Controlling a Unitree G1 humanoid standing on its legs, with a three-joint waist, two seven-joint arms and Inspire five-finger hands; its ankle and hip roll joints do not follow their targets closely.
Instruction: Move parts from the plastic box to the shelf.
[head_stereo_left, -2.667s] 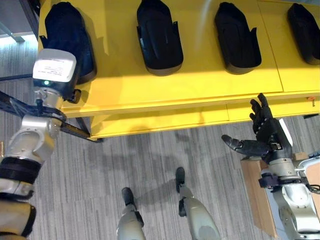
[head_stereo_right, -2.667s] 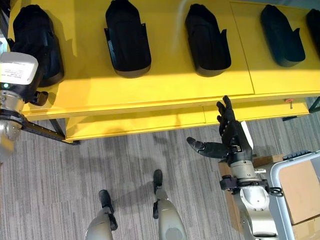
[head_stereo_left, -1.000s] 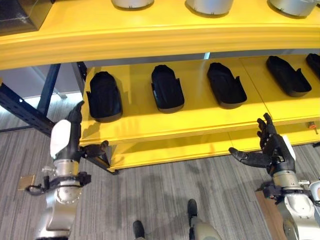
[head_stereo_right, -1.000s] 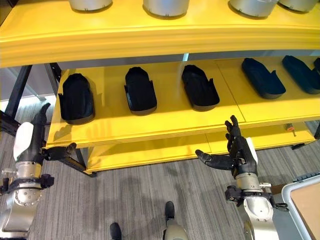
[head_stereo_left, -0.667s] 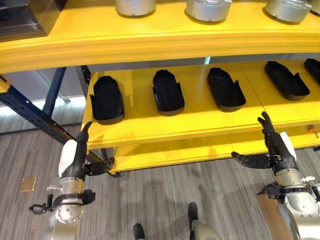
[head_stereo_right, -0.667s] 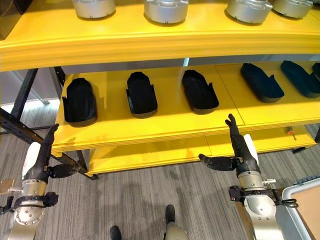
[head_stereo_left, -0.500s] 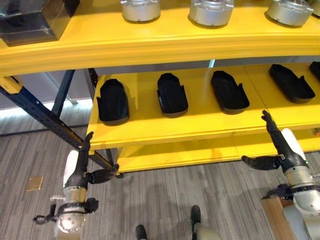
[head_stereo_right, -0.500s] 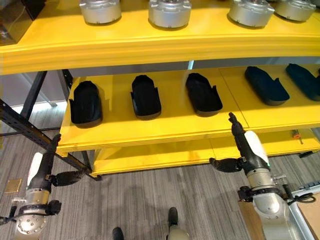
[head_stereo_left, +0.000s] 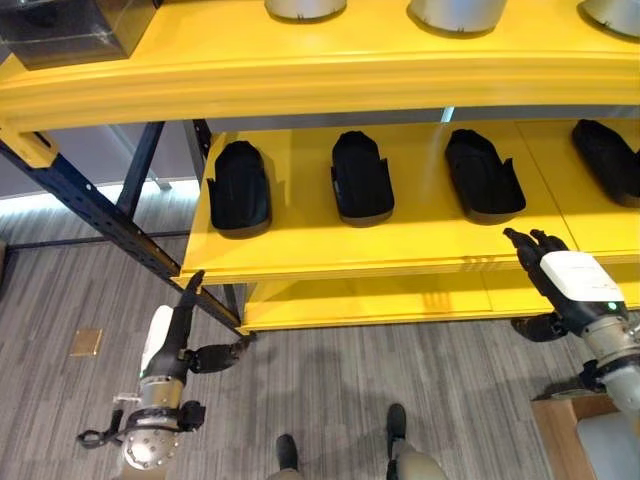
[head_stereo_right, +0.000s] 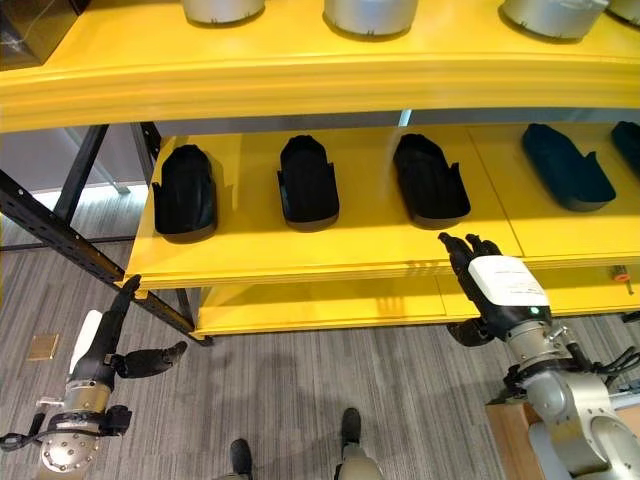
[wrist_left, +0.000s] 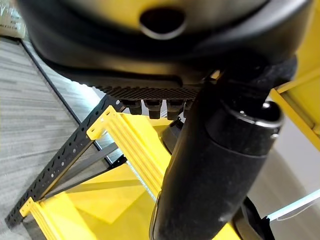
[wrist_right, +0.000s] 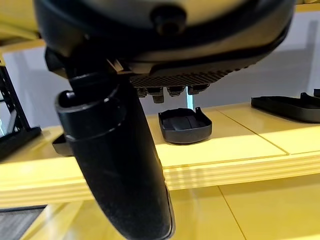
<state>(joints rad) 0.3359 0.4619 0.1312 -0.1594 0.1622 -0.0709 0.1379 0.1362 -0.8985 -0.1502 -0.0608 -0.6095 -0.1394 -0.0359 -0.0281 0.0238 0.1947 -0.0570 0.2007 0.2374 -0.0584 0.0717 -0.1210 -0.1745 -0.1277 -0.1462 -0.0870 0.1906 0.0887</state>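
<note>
four black moulded parts are lying in a row on the middle board of the yellow shelf (head_stereo_left: 380, 245): a leftmost part (head_stereo_left: 239, 187), a second part (head_stereo_left: 361, 177), a third part (head_stereo_left: 483, 175) and a fourth part (head_stereo_left: 606, 158) at the view's right edge. each is an elongated, shoe-shaped shell, matte and dark, with its long axis running from the shelf's front edge toward its back; the rounded narrower end is pointing to the back and the broader open end with small side tabs is facing the front lip. the fourth is sitting a little skewed compared with the first three.

the left hand (head_stereo_left: 170, 338) is hanging low over the grey striped floor (head_stereo_right: 300, 400), its fingertips right at the shelf's front left corner, its fingers stretched up straight and its thumb sticking out sideways, grasping nothing. the right hand (head_stereo_right: 485, 285) is hovering just in front of the shelf's front lip, below and near the third part, back of the hand up with a white cover on it, fingers extended toward the shelf and released, carrying nothing.

the shelf boards are smooth, glossy yellow, with a stepped front edge, held by a dark perforated metal upright (head_stereo_left: 90, 205) running diagonally at the left. on the top board, round silver metal housings (head_stereo_right: 365, 15) are standing in a line, and a dark box (head_stereo_left: 70, 25) is sitting at the far left corner.
</note>
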